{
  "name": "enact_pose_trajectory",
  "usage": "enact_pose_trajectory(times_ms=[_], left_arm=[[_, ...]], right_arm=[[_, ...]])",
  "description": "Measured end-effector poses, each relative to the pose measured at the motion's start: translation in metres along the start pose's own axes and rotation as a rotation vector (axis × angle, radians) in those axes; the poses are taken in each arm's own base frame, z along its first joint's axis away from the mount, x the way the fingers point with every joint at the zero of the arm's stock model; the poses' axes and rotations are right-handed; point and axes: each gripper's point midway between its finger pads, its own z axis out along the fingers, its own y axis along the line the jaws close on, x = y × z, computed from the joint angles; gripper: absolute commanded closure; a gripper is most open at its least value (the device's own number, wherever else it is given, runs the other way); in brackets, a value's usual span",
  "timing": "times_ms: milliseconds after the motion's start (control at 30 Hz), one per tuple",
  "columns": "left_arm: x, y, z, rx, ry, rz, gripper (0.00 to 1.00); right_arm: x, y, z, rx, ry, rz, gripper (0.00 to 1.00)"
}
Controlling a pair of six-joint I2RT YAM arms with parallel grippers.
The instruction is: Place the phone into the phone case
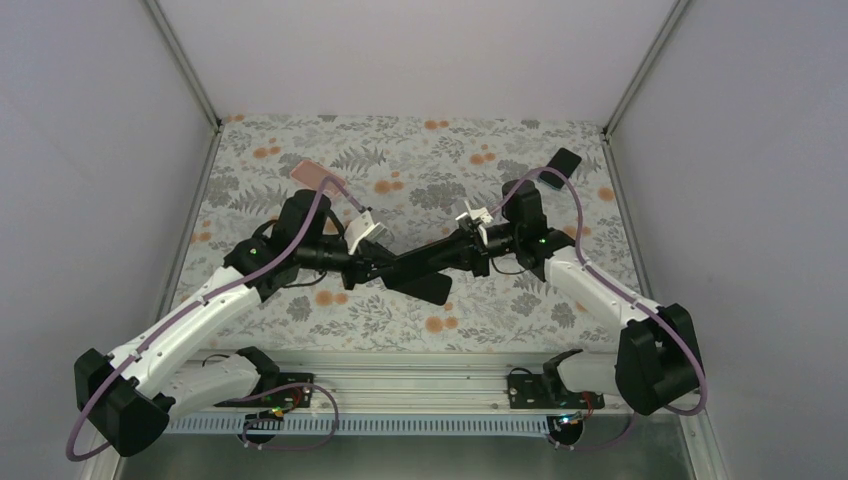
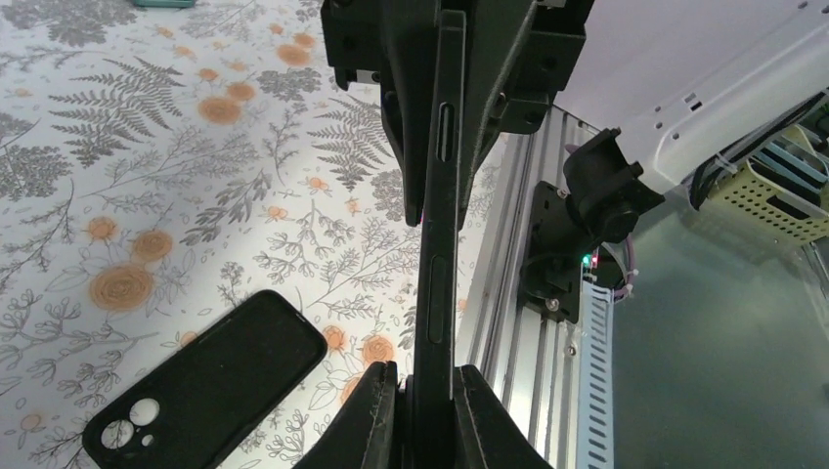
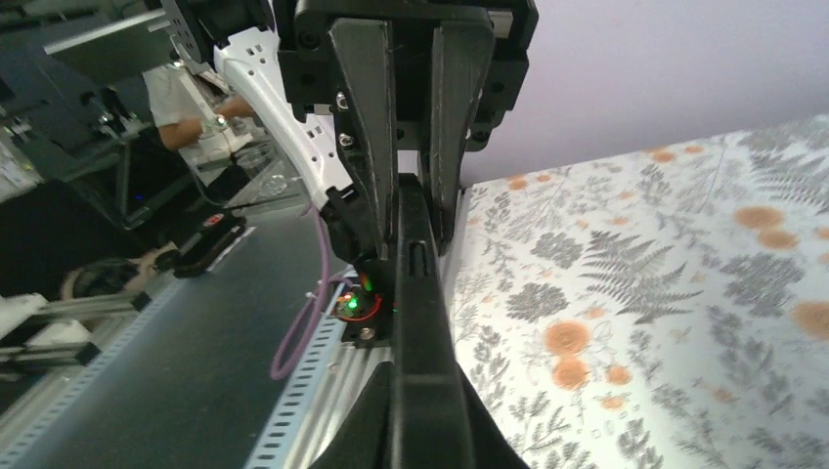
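Note:
A black phone (image 1: pixel 425 258) hangs edge-up above the table, held at both ends. My left gripper (image 1: pixel 380 268) is shut on its left end, fingers pressed to both faces (image 2: pixel 427 396). My right gripper (image 1: pixel 466 246) is shut on the other end (image 3: pixel 423 401). In the left wrist view the phone (image 2: pixel 438 225) runs straight up to the right gripper's fingers (image 2: pixel 489 88). The black phone case (image 2: pixel 205 391) lies flat on the floral cloth below, camera holes toward the back left. In the top view the phone case (image 1: pixel 432 289) shows partly under the phone.
A pink flat item (image 1: pixel 311 172) lies at the back left of the floral table (image 1: pixel 420 150). A small black item (image 1: pixel 565 161) lies at the back right. The aluminium rail (image 1: pixel 420 380) with the arm bases runs along the near edge. White walls close three sides.

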Motion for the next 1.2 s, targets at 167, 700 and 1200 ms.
enact_pose_trajectory(times_ms=[167,700,1200], left_arm=[[0.003,-0.003,0.001,0.029,0.001,0.027,0.89],[-0.007,0.047,-0.008,-0.234,-0.073,-0.166,0.11],[0.056,0.098,-0.018,-0.511,-0.123,-0.536,0.00]], right_arm=[[0.003,0.007,0.000,-0.043,0.000,0.049,0.96],[0.021,-0.022,0.000,0.124,0.002,0.202,0.96],[0.080,-0.052,-0.008,0.355,-0.042,0.453,0.96]])
